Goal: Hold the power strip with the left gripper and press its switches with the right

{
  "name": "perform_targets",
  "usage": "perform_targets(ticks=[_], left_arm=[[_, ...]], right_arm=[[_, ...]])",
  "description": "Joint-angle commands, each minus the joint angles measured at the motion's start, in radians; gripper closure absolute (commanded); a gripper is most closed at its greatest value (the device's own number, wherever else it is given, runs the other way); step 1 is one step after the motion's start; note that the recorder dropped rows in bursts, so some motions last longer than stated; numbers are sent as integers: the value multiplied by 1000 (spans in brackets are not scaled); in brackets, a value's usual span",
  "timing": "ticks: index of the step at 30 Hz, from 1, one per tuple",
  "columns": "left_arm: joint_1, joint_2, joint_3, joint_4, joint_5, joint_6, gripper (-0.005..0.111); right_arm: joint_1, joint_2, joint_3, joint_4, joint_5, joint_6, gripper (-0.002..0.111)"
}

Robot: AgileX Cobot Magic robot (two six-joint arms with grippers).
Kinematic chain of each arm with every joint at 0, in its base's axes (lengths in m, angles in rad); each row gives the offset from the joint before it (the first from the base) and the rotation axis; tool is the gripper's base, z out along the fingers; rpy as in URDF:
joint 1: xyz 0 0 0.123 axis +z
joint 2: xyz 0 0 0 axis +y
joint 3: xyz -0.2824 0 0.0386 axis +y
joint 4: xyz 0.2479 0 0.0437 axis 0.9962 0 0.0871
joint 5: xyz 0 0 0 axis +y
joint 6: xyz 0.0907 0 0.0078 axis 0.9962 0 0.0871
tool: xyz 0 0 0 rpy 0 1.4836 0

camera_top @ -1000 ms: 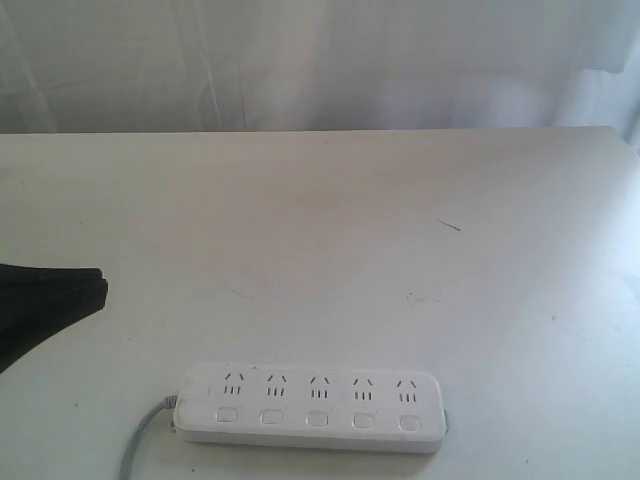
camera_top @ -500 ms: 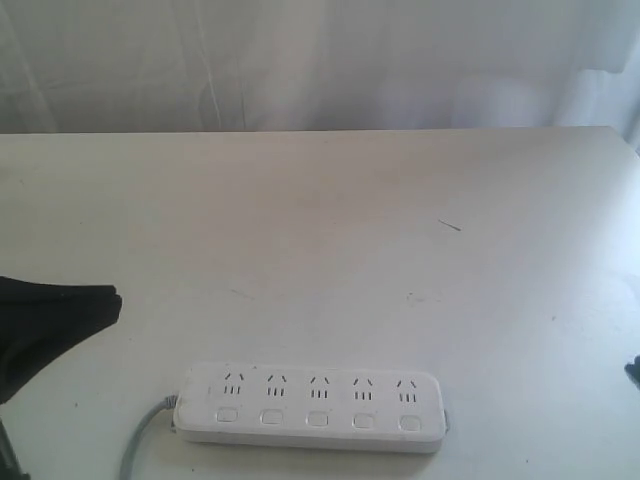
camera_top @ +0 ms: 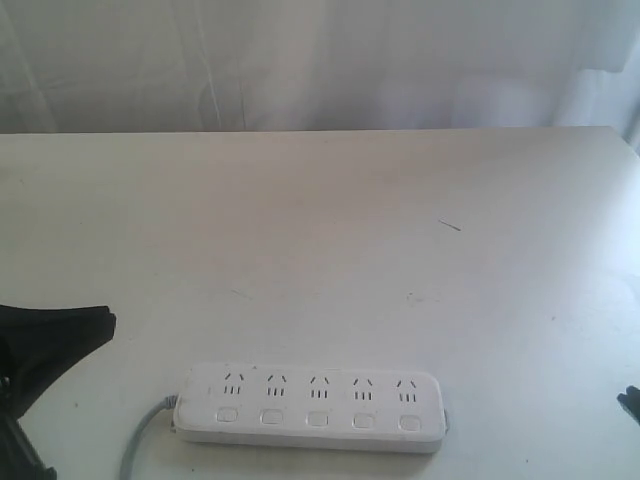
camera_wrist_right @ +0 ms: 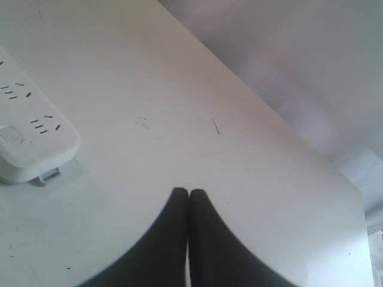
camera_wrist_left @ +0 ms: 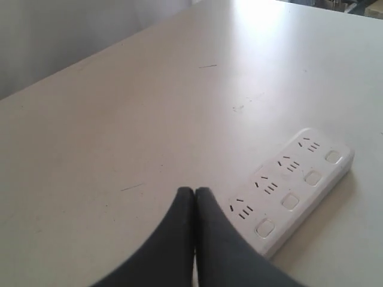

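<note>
Five square switches [camera_top: 317, 419] are seen in a row along the near side of the power strip [camera_top: 290, 402], one below each socket group. The power strip is laid flat on the white bench [camera_top: 320, 220], close to its near edge, with its length running left to right. A grey cord [camera_top: 140, 445] is led off from its left end toward the near edge.

The left gripper [camera_wrist_left: 194, 192] is held to the left of the strip, apart from it. Its fingers are pressed together and nothing is clasped between them. The right gripper [camera_wrist_right: 188, 192] is likewise clenched and empty. It is placed at the far right of the scene, well apart from the strip's right end. A short dark mark [camera_top: 449, 225] is seen farther back on the bench.
</note>
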State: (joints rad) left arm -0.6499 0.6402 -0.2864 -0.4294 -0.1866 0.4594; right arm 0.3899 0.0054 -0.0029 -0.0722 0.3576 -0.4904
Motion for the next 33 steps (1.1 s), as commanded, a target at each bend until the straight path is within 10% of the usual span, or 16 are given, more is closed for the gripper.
perform_targets(ticks=[1, 8, 13, 21, 27, 33], left_arm=[[-1, -2, 6, -10, -23, -35, 107], [-23, -49, 43, -11, -38, -98, 107], [109, -89, 160, 78, -147, -306, 107], [441, -228, 286, 888, -427, -1181, 107], [613, -404, 286, 1225, -274, -1481, 107], [629, -557, 286, 1374, -35, -1674, 107]], right_arm=[[-3, -5, 3, -6, -1, 1, 108], [-3, -5, 3, -6, -1, 1, 108], [-1, -5, 3, -6, -1, 1, 108], [-1, -5, 3, -6, -1, 1, 108], [-1, -5, 3, -6, -1, 1, 108], [-1, -5, 3, 1, -1, 9, 108]])
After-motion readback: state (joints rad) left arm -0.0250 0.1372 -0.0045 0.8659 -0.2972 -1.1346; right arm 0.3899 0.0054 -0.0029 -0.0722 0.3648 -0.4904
